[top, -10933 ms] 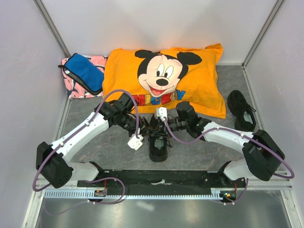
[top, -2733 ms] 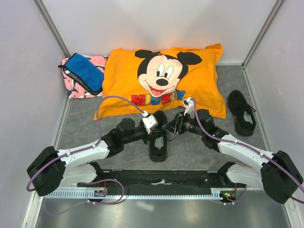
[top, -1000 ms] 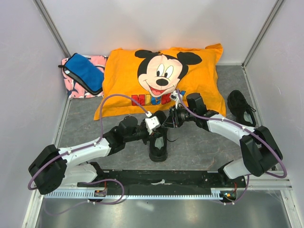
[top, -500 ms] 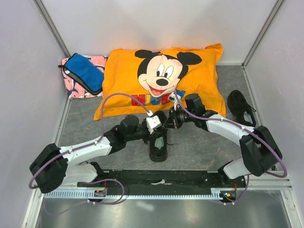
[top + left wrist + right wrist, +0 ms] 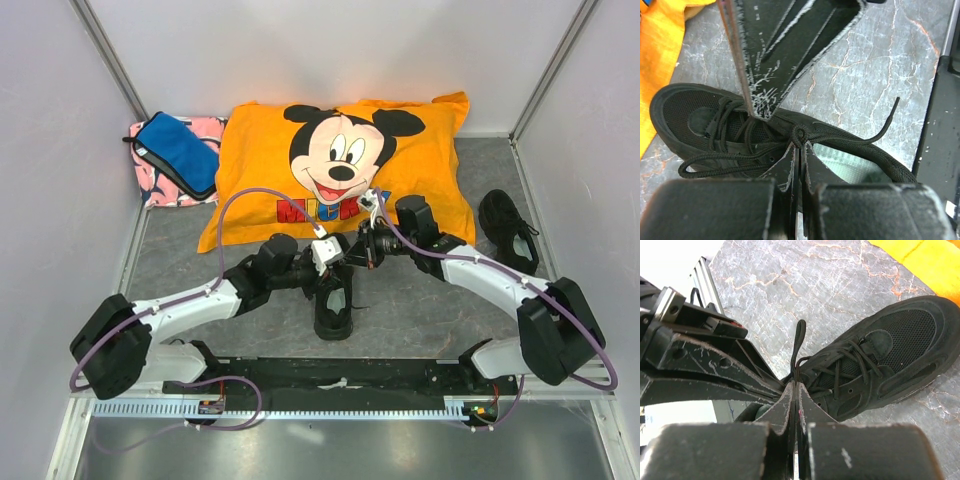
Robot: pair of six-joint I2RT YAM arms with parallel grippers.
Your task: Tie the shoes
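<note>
One black shoe [image 5: 333, 302] lies mid-table with its toe toward the orange pillow [image 5: 340, 165]; it also fills the left wrist view [image 5: 715, 120] and the right wrist view [image 5: 890, 350]. The other shoe [image 5: 510, 232] lies at the right, beside the pillow's corner. Both grippers meet tip to tip over the middle shoe's laces. My left gripper [image 5: 338, 268] [image 5: 800, 146] is shut on a lace strand curled at its tips. My right gripper [image 5: 352, 256] [image 5: 796, 385] is shut on a lace [image 5: 799, 342] that rises from its tips. A loose lace end [image 5: 880, 132] trails off the shoe's right side.
A blue pouch [image 5: 178, 152] lies on a pink cloth [image 5: 152, 190] at the back left. Pale walls close in the grey marbled table [image 5: 420, 310] on three sides. A black rail [image 5: 340, 375] with the arm bases runs along the near edge.
My right gripper has closed on the lace within the last second. The left gripper closed on its strand a little earlier and shifted slightly toward the right gripper.
</note>
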